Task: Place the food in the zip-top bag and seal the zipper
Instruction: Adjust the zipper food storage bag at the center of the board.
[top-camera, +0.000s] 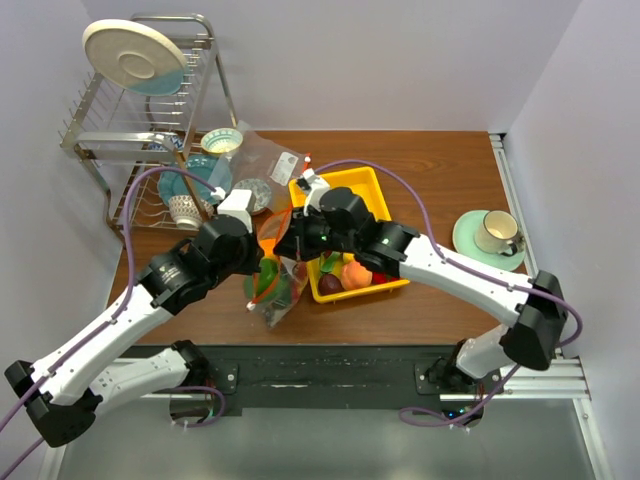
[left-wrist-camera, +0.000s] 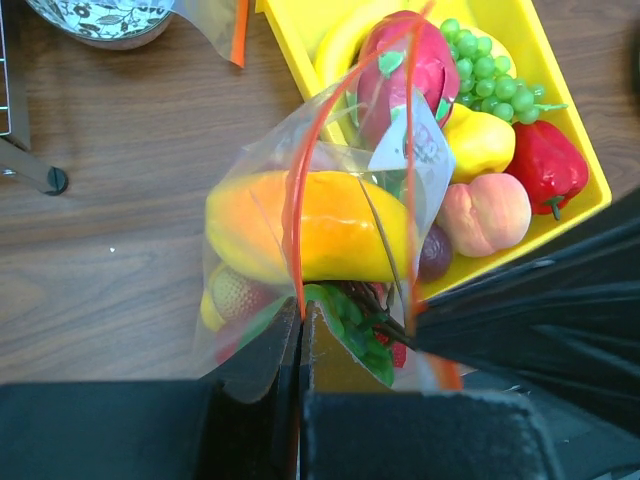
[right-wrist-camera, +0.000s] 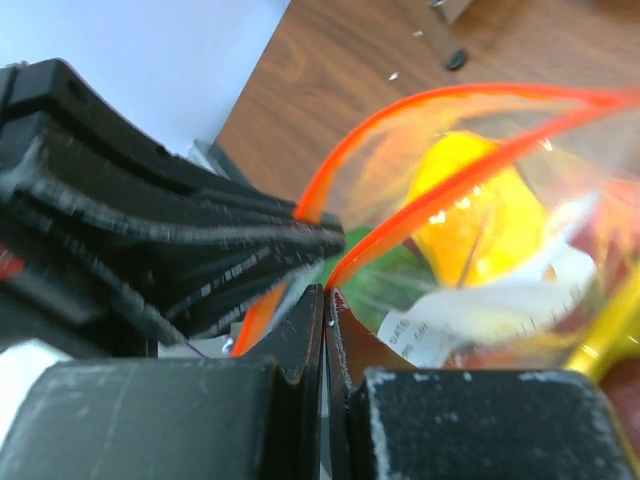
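Nearest the arms, left claw (left-wrist-camera: 302, 312) clenched flat on the thin orange-red zipper strip (left-wrist-camera: 293, 215), on one side of the mouth of the crinkled clear plastic zip-top bag (left-wrist-camera: 335, 150). Just beside it, right claw (right-wrist-camera: 325, 297) likewise pinched shut on the strip's opposite side, tips of the two claws a little apart. Beyond the claws, mouth gaping, the strip's two sides bowed apart in an arc.

Inside the bag: glossy orange-yellow toy mango (left-wrist-camera: 320, 230) lying crosswise, speckled red-and-yellow fruit (left-wrist-camera: 232, 292) lower down, leafy green toy piece (left-wrist-camera: 350, 318) close to the claws, small white label (left-wrist-camera: 415, 150) on the bag wall.

Bag above the brown wooden surface (left-wrist-camera: 110, 260), just left of the yellow plastic tray (left-wrist-camera: 555, 100); contact with the surface impossible to tell.

In the tray: pale peach (left-wrist-camera: 486, 212), red pepper (left-wrist-camera: 545, 165), yellow pepper (left-wrist-camera: 480, 140), bunch of green grapes (left-wrist-camera: 485, 75), pink dragon fruit (left-wrist-camera: 400, 70) seen partly through the bag.

Farther back: a second, flatter clear bag (top-camera: 275, 160), patterned bowl (top-camera: 222, 142), wire dish rack (top-camera: 110, 130) with a cream plate (top-camera: 130, 55). Off to the right, cup on a green saucer (top-camera: 495, 232).
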